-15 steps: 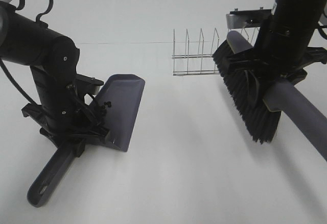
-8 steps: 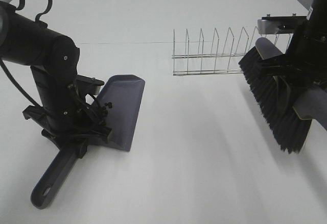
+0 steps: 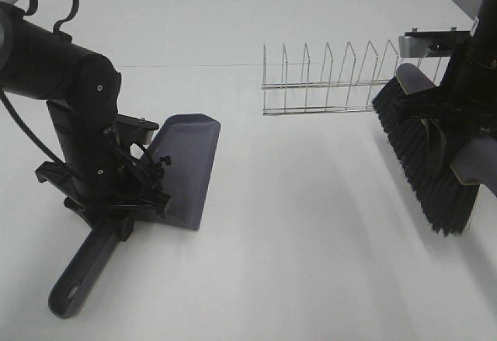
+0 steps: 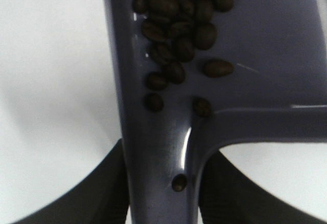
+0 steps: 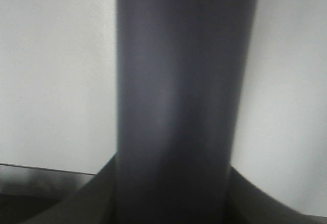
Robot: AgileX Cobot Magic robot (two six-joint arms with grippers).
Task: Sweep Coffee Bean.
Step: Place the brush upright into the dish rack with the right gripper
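Grey plastic dustpan (image 3: 190, 166) down low on the white table (image 3: 295, 240), and the left gripper (image 3: 128, 201) is clamped on its handle, dark fingers either side of it in the wrist view. Small dark oval coffee beans (image 4: 173, 35) are piled inside the pan at the handle end, with one straggler bean (image 4: 179, 182) down in the handle groove itself. I can make out no beans loose on the table.

Over on the right, the right gripper (image 3: 439, 116) is clenched round the grey handle of the black-bristled brush (image 3: 423, 166), which looks lifted off the surface, just beside the wire dish rack (image 3: 326, 85).

The danger now, I'd say, is the pan. Dip its open lip or jolt it and that pile rolls straight out. The groove bean could drop at any tilt. And those bristles sit close to the rack, so a careless swing could snag the wires.
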